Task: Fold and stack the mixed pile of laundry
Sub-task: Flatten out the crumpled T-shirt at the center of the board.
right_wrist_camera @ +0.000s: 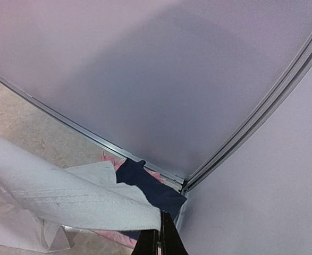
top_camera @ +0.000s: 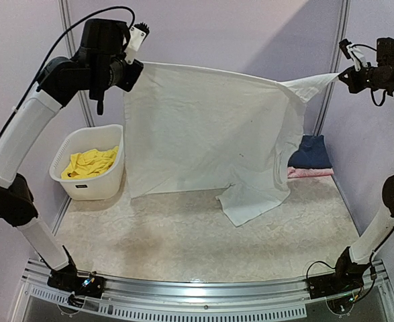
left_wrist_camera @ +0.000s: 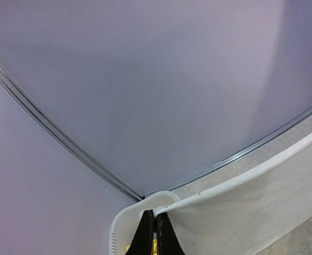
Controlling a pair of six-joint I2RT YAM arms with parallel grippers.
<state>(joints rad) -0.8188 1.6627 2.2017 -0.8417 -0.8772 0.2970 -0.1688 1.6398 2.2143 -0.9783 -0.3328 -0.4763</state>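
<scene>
Top view overlooks the table (top_camera: 183, 248); raised wrist views share the white T-shirt (top_camera: 203, 134).

There are two arms, the left arm (top_camera: 22, 144) and the right arm (top_camera: 379, 231), and two grippers, the left gripper (left_wrist_camera: 154, 215) and the right gripper (right_wrist_camera: 160, 231). One white T-shirt (top_camera: 203, 134) is in view, and one yellow garment (top_camera: 89, 163), bunched so that any more pieces cannot be counted. There is one white basket (top_camera: 96, 186), one dark blue cloth (top_camera: 311, 153), one pink cloth (top_camera: 311, 172) and one counter (top_camera: 183, 235).
</scene>
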